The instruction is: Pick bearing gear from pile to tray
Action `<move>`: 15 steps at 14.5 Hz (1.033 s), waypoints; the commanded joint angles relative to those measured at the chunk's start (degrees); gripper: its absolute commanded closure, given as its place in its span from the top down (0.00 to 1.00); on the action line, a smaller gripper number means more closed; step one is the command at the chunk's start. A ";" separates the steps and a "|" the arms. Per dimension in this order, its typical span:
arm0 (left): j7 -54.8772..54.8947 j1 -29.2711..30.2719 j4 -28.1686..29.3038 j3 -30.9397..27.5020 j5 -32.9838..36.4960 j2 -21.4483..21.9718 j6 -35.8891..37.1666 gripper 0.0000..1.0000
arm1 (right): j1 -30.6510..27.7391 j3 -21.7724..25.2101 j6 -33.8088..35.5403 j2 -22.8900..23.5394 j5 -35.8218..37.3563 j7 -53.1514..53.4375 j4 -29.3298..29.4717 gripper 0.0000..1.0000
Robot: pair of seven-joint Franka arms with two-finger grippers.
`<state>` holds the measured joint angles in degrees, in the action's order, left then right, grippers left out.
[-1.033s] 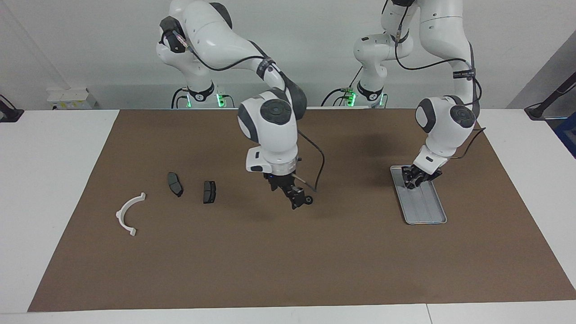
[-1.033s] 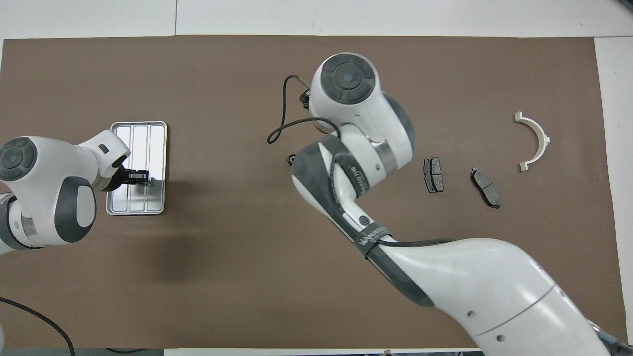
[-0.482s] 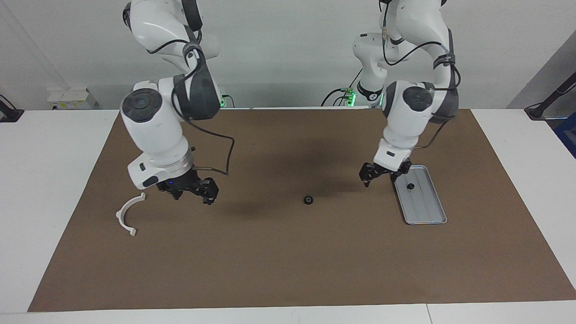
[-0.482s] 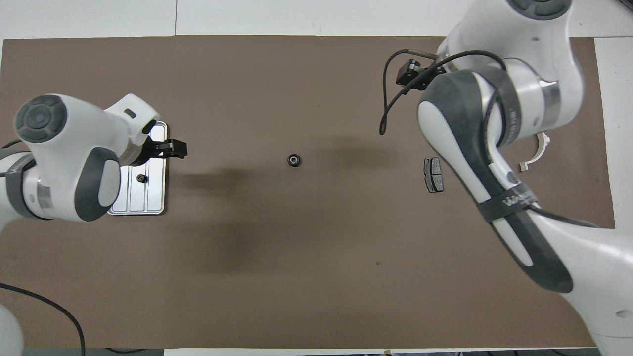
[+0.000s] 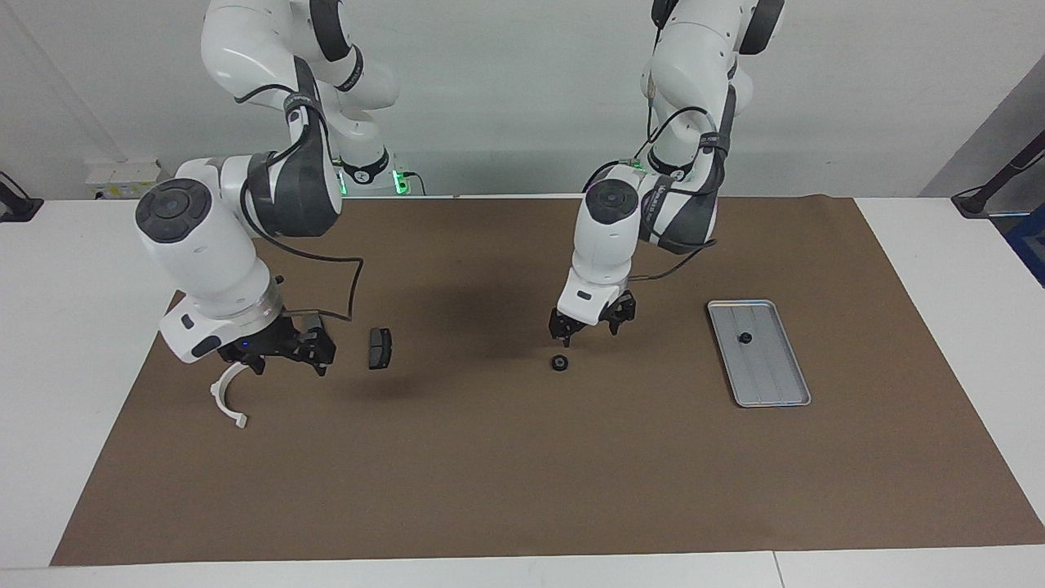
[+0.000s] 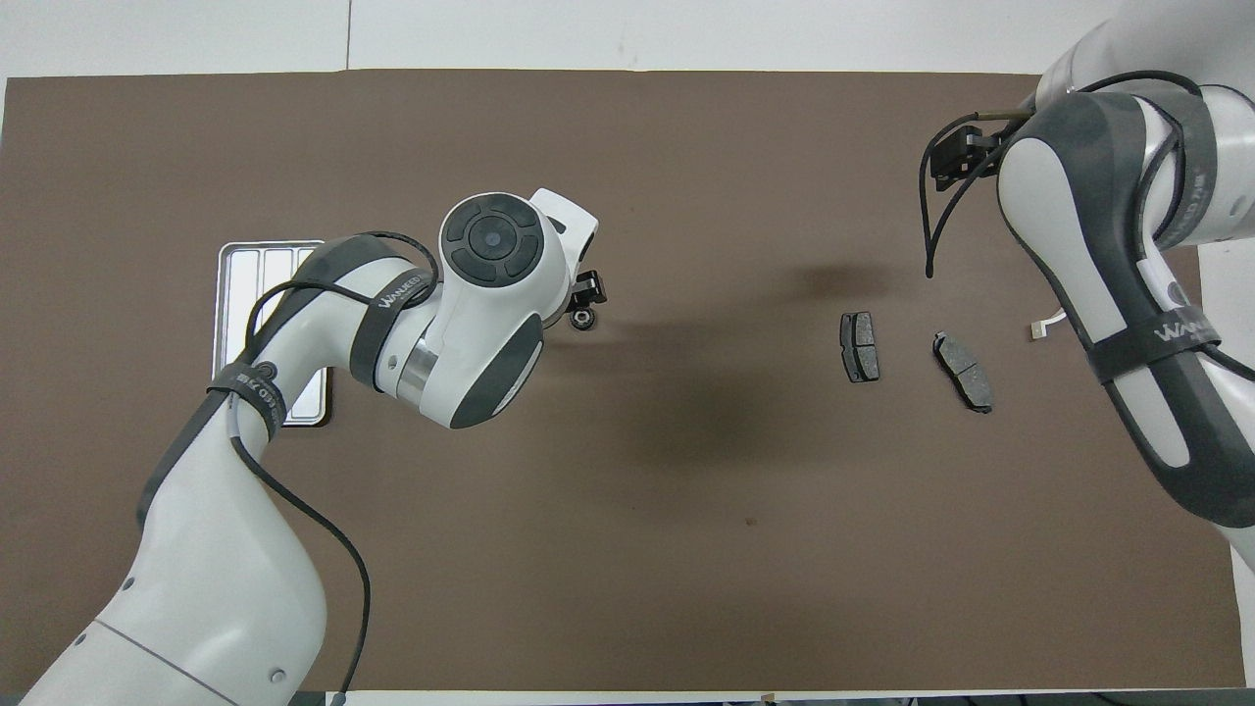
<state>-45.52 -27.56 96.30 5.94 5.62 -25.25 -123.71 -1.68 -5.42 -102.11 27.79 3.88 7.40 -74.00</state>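
A small black bearing gear (image 5: pixel 559 363) lies on the brown mat mid-table; it also shows in the overhead view (image 6: pixel 583 319). My left gripper (image 5: pixel 590 329) hangs open just above it, on the side away from the robots. The silver tray (image 5: pixel 771 384) lies toward the left arm's end and holds one small black round piece (image 5: pixel 744 337). My right gripper (image 5: pixel 286 358) is open and empty, high over the pile. It hangs between the white half-ring bracket (image 5: pixel 222 396) and a dark brake pad (image 5: pixel 380 347), and hides the second pad in the facing view.
In the overhead view both brake pads (image 6: pixel 860 345) (image 6: pixel 963 371) lie side by side. The right arm covers most of the bracket (image 6: pixel 1041 329), and the left arm crosses over the tray (image 6: pixel 235 284). The brown mat (image 5: pixel 522 474) covers the table.
The right gripper set the gear down mid-table and swung back over the pile. The left gripper left a black piece in the tray and moved to above the gear.
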 commanded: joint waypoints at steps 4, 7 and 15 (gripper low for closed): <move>-1.94 -1.61 -1.38 -0.93 1.14 -2.87 -5.03 1.00 | -2.45 -1.00 -0.81 -1.60 0.43 -0.98 -2.47 1.00; -3.69 -2.93 -2.17 -1.11 1.14 -6.47 -6.01 1.00 | -2.36 -1.00 -0.64 -1.78 0.52 -1.07 -2.38 1.00; -4.84 -3.29 -1.56 -1.11 2.20 -6.66 -7.24 0.85 | -1.57 -0.73 1.46 -22.66 -0.36 -1.78 -17.21 1.00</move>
<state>-48.95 -29.83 95.48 5.79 6.35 -31.52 -130.86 -2.79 -5.79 -100.97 16.25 3.87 6.95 -81.27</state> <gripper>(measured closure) 0.000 0.000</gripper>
